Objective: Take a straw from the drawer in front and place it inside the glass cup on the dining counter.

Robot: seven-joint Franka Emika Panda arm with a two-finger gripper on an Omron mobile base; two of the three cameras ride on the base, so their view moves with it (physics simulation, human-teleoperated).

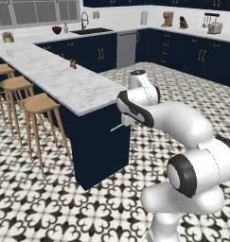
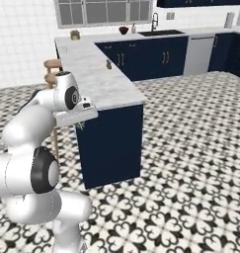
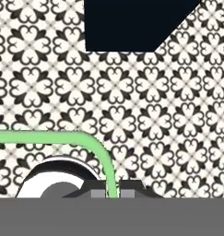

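Fingers (image 3: 100,190) pinched tight on the green straw (image 3: 62,137), gripper (image 3: 112,192) held above the patterned floor (image 3: 168,120), just beside the near end of the dining counter (image 1: 64,80).

Even, bright, flat light fills the kitchen, with no glare. The dining counter (image 1: 64,78) casts only a faint shade onto the patterned floor (image 1: 50,208). The base views look soft and slightly blurred; in the hand view the straw (image 3: 62,137) bends near the lens.
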